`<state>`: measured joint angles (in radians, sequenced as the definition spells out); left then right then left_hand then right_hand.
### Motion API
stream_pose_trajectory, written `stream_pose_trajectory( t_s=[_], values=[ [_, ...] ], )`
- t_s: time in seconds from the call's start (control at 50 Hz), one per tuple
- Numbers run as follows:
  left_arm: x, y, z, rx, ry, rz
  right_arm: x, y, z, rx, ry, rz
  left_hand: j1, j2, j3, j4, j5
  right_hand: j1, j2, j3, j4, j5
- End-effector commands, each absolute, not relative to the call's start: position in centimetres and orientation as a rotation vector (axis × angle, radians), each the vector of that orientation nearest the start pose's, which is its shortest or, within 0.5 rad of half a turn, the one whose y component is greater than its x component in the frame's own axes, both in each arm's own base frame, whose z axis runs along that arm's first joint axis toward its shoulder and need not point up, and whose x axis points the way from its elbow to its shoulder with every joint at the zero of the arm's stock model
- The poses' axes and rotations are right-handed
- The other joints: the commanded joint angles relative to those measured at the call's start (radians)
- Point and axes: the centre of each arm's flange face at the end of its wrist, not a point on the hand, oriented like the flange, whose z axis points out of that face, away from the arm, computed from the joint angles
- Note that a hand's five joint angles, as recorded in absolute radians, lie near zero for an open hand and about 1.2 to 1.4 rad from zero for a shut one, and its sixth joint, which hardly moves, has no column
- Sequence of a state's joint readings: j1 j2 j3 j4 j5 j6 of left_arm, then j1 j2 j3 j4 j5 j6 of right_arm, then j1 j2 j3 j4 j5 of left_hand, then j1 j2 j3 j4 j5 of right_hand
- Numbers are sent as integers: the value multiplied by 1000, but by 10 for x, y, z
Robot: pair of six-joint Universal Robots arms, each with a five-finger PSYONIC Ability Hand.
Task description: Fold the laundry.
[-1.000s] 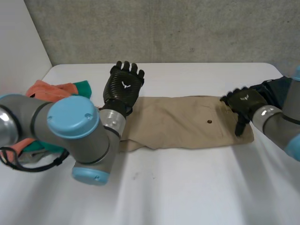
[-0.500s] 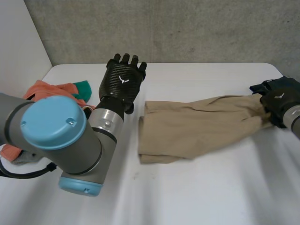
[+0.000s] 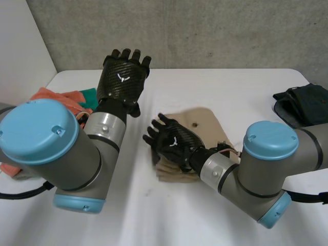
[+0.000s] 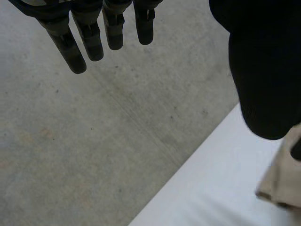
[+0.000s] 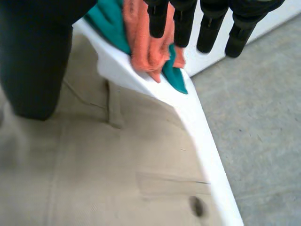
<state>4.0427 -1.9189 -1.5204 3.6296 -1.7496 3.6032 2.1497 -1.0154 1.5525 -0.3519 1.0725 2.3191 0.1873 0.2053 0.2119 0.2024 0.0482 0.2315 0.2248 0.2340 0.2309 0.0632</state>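
The tan trousers (image 3: 207, 122) lie folded over on themselves in the middle of the white table (image 3: 169, 220). My right hand (image 3: 172, 141) rests over their left end, open, fingers spread and straight. In the right wrist view the tan cloth (image 5: 117, 169) lies under the palm of that hand (image 5: 212, 27), whose straight fingers hold nothing. My left hand (image 3: 122, 80) is raised above the table behind the trousers' left end, open and empty. In the left wrist view its fingers (image 4: 89, 40) hang straight, with a bit of the tan cloth (image 4: 282, 183) beside the thumb.
A pile of orange and teal laundry (image 3: 64, 97) lies at the table's left side and shows beyond my right fingertips (image 5: 150, 47). A dark garment (image 3: 302, 102) sits at the back right edge. A concrete wall stands behind the table.
My right hand has swept from the right edge to the left with the trousers' end, doubling them over, then let go. My left hand rose and shifted slightly left.
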Motion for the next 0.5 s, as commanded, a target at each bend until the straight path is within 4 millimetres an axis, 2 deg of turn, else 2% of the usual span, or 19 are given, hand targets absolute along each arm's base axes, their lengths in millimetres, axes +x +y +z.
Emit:
stream_pose_trajectory(
  t_s=[0.02, 0.1, 0.14, 0.2, 0.24, 0.3, 0.32, 0.4, 0.5],
  values=[
    [-349, -246, 261, 868, 1806, -2533, 301, -276, 216, -1120, 1666, -1879, -12, -30, -37, -27, -47, -57, -50, -59, -56, -63],
    [-366, -250, 258, 874, 1837, -2582, 276, -295, 234, -779, 1749, -1788, -6, -24, -31, -21, -41, -57, -50, -59, -56, -63],
    [-375, -250, 253, 900, 1859, -2587, 268, -302, 235, -707, 1777, -1763, 0, -18, -25, -15, -36, -57, -50, -59, -56, -63],
    [-397, -243, 233, 1005, 1929, -2549, 256, -313, 233, -684, 1848, -1752, 12, -6, -13, -4, -24, -57, -50, -59, -56, -63],
    [-410, -238, 215, 1095, 1995, -2491, 251, -322, 221, -705, 1920, -1720, 12, -6, -13, -4, -24, -57, -50, -59, -56, -63],
    [-419, -237, 195, 1172, 2066, -2414, 251, -332, 205, -737, 2015, -1663, 12, -6, -13, -4, -24, -57, -50, -59, -56, -63],
    [-422, -239, 182, 1199, 2115, -2353, 252, -333, 200, -751, 2036, -1642, 12, -6, -13, -4, -24, -57, -50, -59, -56, -63],
    [-421, -243, 155, 1240, 2208, -2194, 254, -337, 173, -826, 2129, -1525, 17, -1, -7, 2, -18, -57, -50, -59, -56, -63],
    [-404, -253, 138, 1188, 2275, -2026, 257, -341, 144, -923, 2187, -1440, 41, 23, 16, 26, 5, -57, -50, -59, -56, -63]
  ],
)
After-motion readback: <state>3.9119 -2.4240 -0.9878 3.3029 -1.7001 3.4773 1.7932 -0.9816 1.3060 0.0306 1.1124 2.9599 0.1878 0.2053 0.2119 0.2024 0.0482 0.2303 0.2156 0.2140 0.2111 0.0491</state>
